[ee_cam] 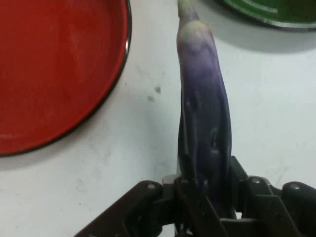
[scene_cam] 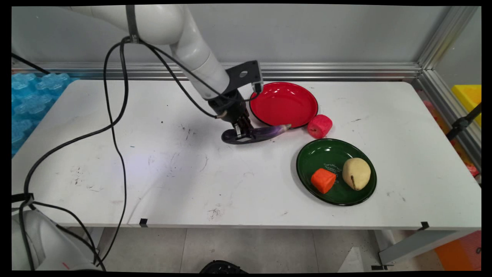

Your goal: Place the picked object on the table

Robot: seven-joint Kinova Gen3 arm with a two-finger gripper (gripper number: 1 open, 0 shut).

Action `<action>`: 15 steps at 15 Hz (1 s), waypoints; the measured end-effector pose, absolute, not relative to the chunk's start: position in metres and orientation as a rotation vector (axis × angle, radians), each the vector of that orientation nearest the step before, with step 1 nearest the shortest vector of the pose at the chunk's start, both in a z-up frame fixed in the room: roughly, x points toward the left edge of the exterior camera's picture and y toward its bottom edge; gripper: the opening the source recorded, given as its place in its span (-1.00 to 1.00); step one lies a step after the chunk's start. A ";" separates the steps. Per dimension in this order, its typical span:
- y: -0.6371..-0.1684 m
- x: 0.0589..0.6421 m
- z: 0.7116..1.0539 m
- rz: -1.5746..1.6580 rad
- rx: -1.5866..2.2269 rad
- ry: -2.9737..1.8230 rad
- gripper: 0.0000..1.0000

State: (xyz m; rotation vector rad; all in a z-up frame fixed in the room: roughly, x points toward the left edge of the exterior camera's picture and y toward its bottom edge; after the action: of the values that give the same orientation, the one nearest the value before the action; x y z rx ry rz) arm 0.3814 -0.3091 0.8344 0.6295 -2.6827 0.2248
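**Purple eggplant gripped above the table**

Purple eggplant point(ee_cam: 205, 123) is held above the white table point(scene_cam: 153, 173), the gripper point(scene_cam: 243, 130) closed on it, beside an empty red plate point(scene_cam: 284, 104). Nearby sits a pink block point(scene_cam: 319, 126). Green plate point(scene_cam: 326, 154) holds an orange cube point(scene_cam: 323, 180) and a pear point(scene_cam: 356, 173).

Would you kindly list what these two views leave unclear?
- Main view: the eggplant's middle part, hidden behind the gripper.
- Hand view: the fingertips, hidden by the eggplant; the red plate and green plate, cut off by the picture's edges.
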 end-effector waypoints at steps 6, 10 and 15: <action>-0.319 0.388 0.801 0.180 0.618 -2.702 -1.00; -0.328 0.392 0.789 0.166 0.598 -2.706 1.00; -0.334 0.397 0.792 0.168 0.565 -2.692 1.00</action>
State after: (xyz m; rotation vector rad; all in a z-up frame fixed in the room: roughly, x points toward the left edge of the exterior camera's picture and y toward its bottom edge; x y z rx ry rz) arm 0.3967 -0.3336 0.7922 0.5648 -2.6919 0.1678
